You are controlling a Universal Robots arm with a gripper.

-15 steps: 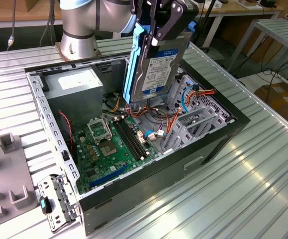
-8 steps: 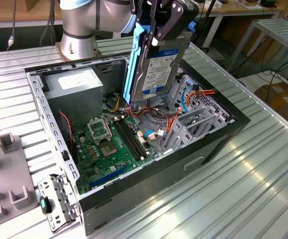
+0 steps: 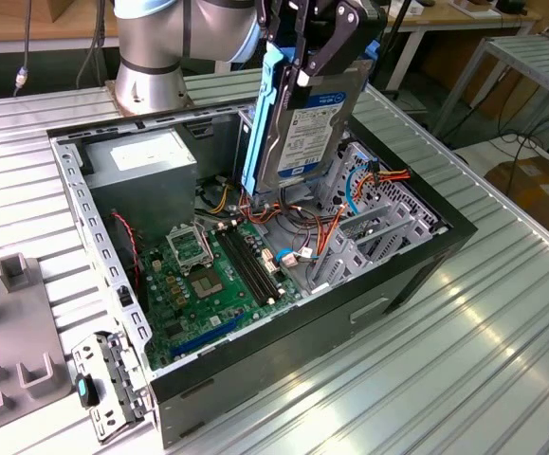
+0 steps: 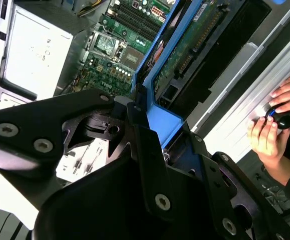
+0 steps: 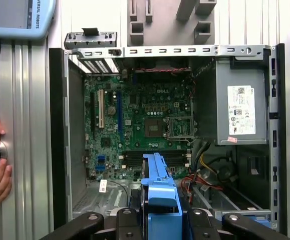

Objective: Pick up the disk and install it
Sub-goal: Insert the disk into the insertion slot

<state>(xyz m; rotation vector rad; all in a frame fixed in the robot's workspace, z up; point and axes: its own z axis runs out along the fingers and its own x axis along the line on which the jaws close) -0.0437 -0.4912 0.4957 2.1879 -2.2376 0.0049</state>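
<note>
Disk (image 3: 308, 133) upright within the gripper (image 3: 298, 83)

- open computer case (image 3: 255, 365) on ribbed metal tabletop (image 3: 464, 360)
- green motherboard (image 3: 208, 289) inside it
- grey box (image 3: 146, 172) with white sticker, inside
- blue latch on metal cage (image 3: 103, 387), beside the case

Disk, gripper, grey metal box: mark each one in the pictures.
disk (image 3: 304, 133), exterior view, on its printed label.
gripper (image 5: 162, 214), first wrist view, midway between the fingertips, which are shut on the disk's blue rail.
grey metal box (image 5: 241, 110), first wrist view, on its white sticker.
</note>
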